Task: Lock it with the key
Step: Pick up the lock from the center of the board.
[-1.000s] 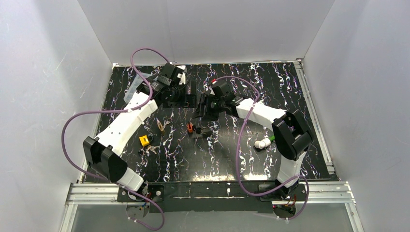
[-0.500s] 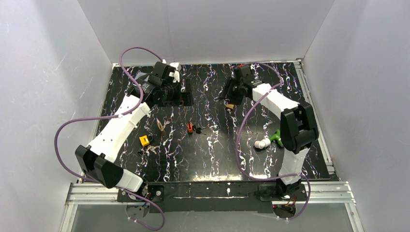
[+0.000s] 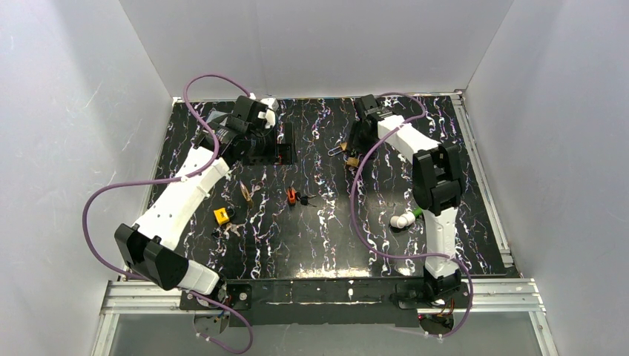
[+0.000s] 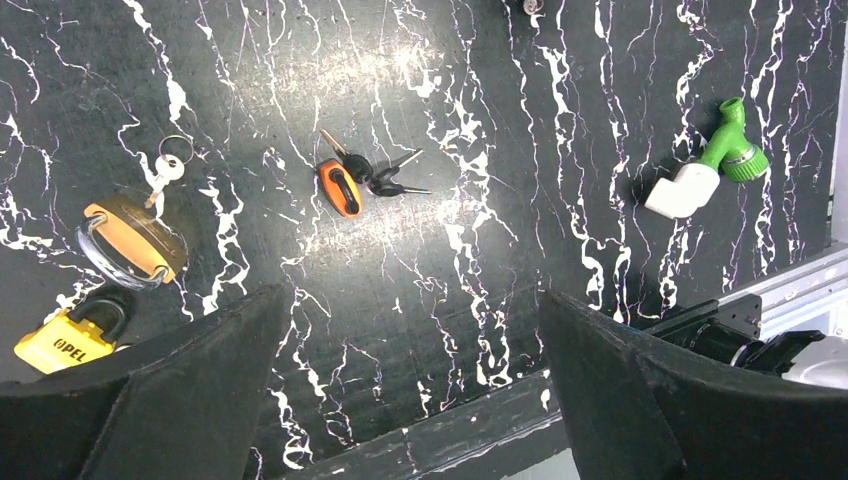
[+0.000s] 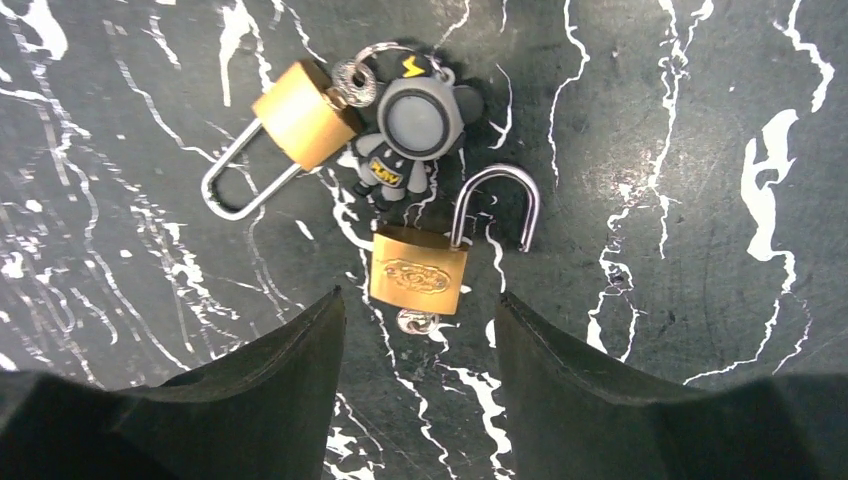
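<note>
Here right gripper (image 5: 418, 312) part open, empty, above brass padlock (image 5: 420, 272).

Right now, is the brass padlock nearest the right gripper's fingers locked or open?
Open: on this brass padlock, one shackle end hangs free beside the body.

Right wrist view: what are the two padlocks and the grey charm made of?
Open padlock and long-shackle padlock: bodies look like brass, yellow-gold with a satin sheen; shackles look like polished steel, silvery and glinting. Grey charm: matte, no glare, probably rubber or soft plastic.
</note>
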{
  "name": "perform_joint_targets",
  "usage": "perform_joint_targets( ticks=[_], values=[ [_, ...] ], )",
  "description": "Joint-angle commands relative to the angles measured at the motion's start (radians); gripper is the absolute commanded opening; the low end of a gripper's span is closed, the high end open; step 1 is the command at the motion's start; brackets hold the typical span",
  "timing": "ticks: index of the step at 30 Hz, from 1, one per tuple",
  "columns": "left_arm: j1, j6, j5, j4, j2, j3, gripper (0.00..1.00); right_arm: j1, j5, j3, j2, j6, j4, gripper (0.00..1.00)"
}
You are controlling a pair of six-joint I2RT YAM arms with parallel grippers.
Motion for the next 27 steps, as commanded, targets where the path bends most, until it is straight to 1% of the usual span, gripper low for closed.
perform_joint_targets(
  ticks=[1, 5, 11, 19, 20, 22, 25, 27],
  values=[
    [0.008, 0.006, 0.027, -0.005, -0.027, -0.011, 0.98, 0.007, 0.021, 0.055, 0.039, 0.016, -0.061, 0.62],
    [0.01, 0.003, 0.036, 0.0, -0.024, -0.017, 0.98, 0.023, 0.049, 0.081, 0.074, 0.03, -0.07, 0.63],
    [0.011, 0.002, 0.042, 0.0, -0.024, -0.019, 0.98, 0.055, 0.138, 0.179, 0.148, 0.024, -0.156, 0.62],
    [0.014, 0.0, 0.045, 0.0, -0.027, -0.028, 0.98, 0.086, 0.176, 0.178, 0.183, 0.022, -0.191, 0.59],
    [0.014, -0.001, 0.046, 0.001, -0.027, -0.03, 0.98, 0.087, 0.171, 0.172, 0.183, 0.023, -0.191, 0.57],
    [0.014, -0.003, 0.049, 0.001, -0.026, -0.031, 0.98, 0.087, 0.163, 0.16, 0.181, 0.022, -0.187, 0.47],
    [0.014, -0.006, 0.051, -0.001, -0.019, -0.031, 0.98, 0.086, 0.153, 0.146, 0.171, 0.007, -0.178, 0.24],
    [0.015, -0.006, 0.052, -0.002, -0.012, -0.026, 0.98, 0.084, 0.148, 0.136, 0.154, -0.009, -0.178, 0.11]
  ],
)
